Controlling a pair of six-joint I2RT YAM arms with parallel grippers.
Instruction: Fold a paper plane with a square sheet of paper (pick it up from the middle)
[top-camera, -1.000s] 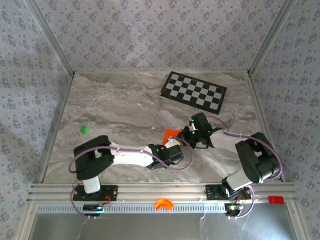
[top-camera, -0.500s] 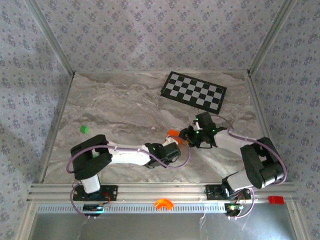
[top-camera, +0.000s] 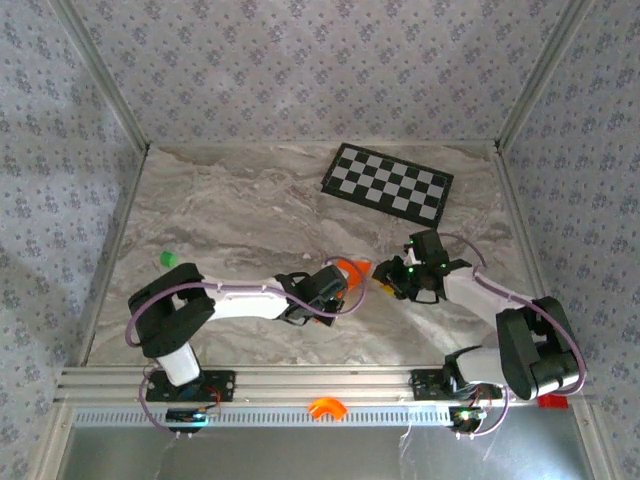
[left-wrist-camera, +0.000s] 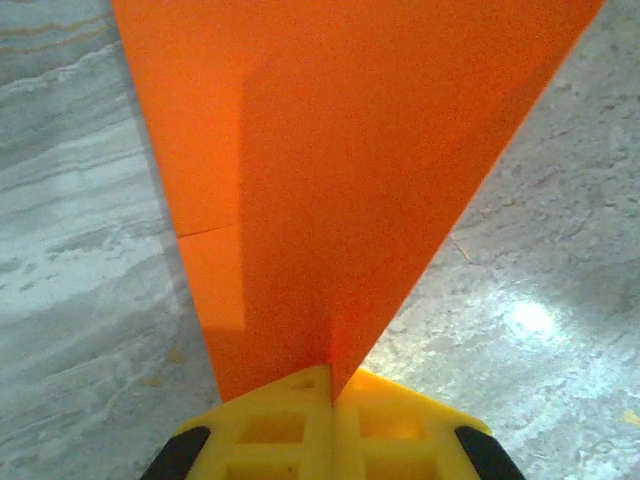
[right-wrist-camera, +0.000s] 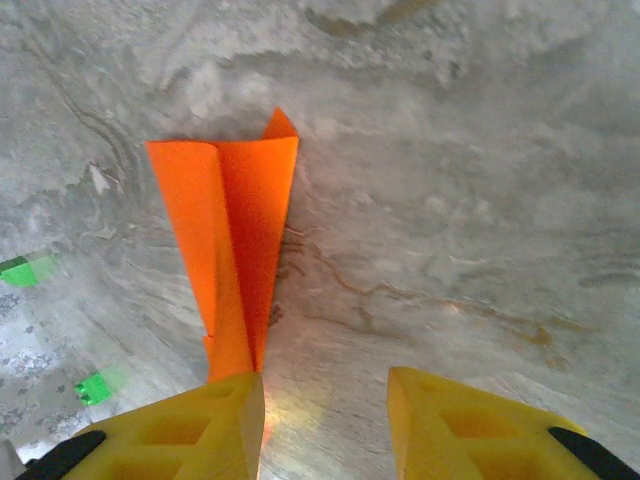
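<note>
Item, paper plane (top-camera: 352, 268): bright orange, folded to a narrow wedge with a centre crease, sitting near the middle of the marble-patterned counter (top-camera: 230, 220), between the two grippers. Left gripper (left-wrist-camera: 333, 395): its yellow fingers are pressing together on the narrow end of the paper plane (left-wrist-camera: 340, 150), which is fanning out wide away from them. Right gripper (right-wrist-camera: 325, 410): its jaws are standing partly apart with bare counter between them and are holding nothing. The pointed end of the paper plane (right-wrist-camera: 232, 220) is lying right against one of its fingers, though whether the two are touching cannot be told. From above, the right gripper (top-camera: 388, 281) is hanging just right of the paper. Checkerboard (top-camera: 388, 183): lying flat at the far right. Small green piece (top-camera: 167, 258): resting well apart at the left. Orange arch-shaped part (top-camera: 325, 407): sitting on the near rail.
</note>
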